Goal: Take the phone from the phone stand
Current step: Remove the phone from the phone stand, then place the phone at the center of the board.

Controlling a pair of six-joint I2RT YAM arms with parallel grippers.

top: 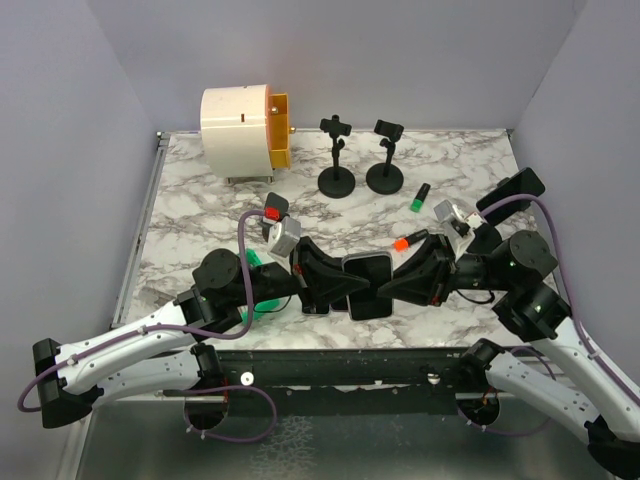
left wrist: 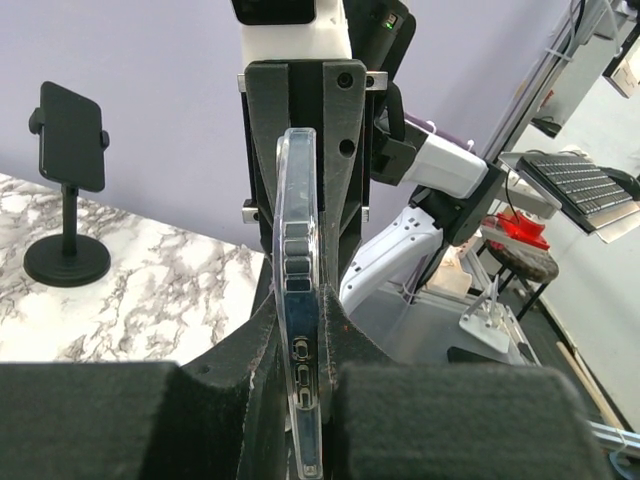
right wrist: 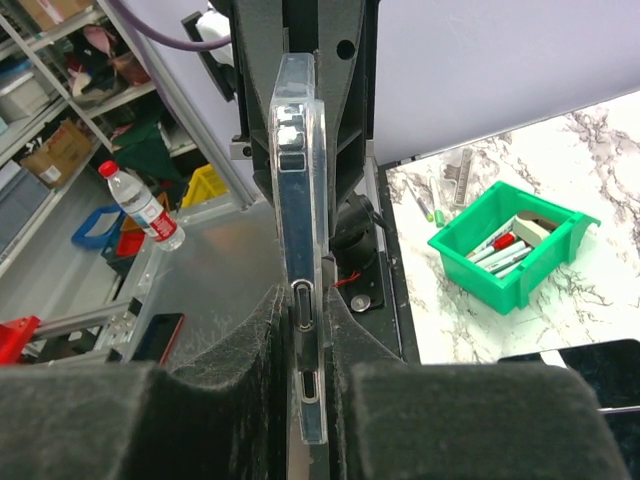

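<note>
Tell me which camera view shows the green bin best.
The right wrist view: the green bin sits whole and unobstructed, markers visible inside. The top view shows only a green sliver behind the left arm. The left wrist view misses it.

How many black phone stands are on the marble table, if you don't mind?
3. Two at the back of the table: the left stand beside the white-and-yellow drum, the right stand just right of it; the third is at the right side, holding a phone. Others may be hidden.
</note>
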